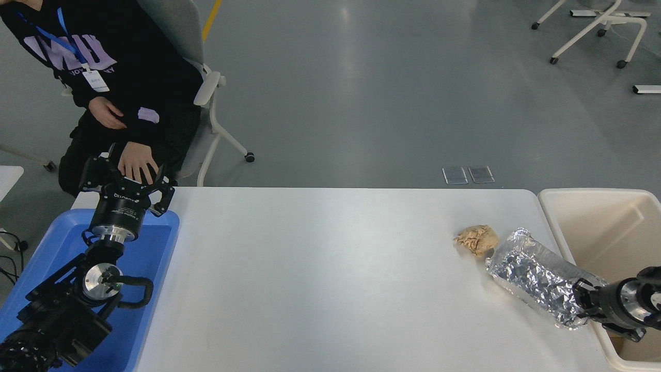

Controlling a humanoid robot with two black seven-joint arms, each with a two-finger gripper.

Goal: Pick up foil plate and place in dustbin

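Silver crinkled foil plate (537,276); cream dustbin (604,227); tan paper ball (477,239); blue tray (150,248).

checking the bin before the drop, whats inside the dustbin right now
The dustbin shows only bare cream walls where its inside is visible. The right gripper and its arm cover the near part, so the bottom there cannot be seen. The foil plate is outside, on the table.

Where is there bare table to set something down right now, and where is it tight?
The wide white table is bare from the blue tray at the left to the paper ball. It is crowded at the right edge: paper ball, foil plate and right gripper sit close by the dustbin. The left gripper is parked over the tray.
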